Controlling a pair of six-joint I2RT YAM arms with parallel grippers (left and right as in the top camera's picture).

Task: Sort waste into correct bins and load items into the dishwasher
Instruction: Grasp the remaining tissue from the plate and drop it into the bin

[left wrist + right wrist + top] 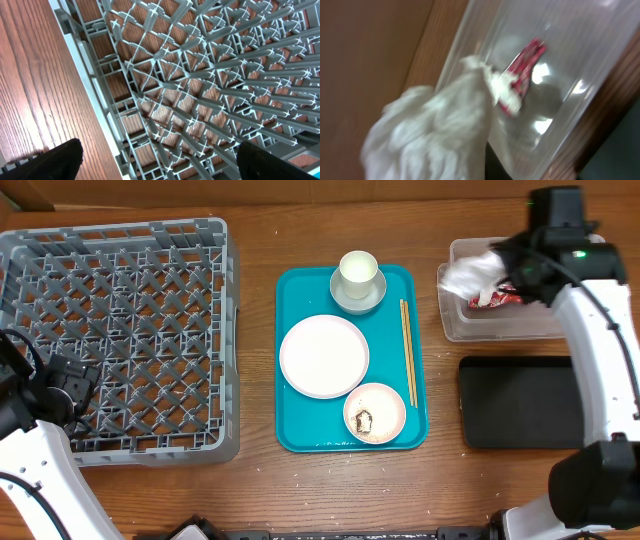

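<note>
A crumpled white napkin [468, 275] hangs over the left rim of the clear tub [500, 325]. My right gripper [506, 264] is shut on the napkin. In the right wrist view the napkin [435, 135] is blurred and hides my fingers. A red foil wrapper [497, 298] [522, 75] lies inside the tub [570, 55]. My left gripper [78, 388] [160, 167] is open and empty over the front left of the grey dishwasher crate [215, 330] [200, 90]. On the teal tray [300, 290] are a white plate [323, 356], a pinkish bowl [374, 412] holding rice and a brown scrap, and a white cup [358, 270] in a grey-green bowl [358, 295].
A black tray [520, 402] lies in front of the clear tub at the right. A pair of wooden chopsticks [407, 350] rests along the teal tray's right side. Bare wooden table lies between the crate and the teal tray.
</note>
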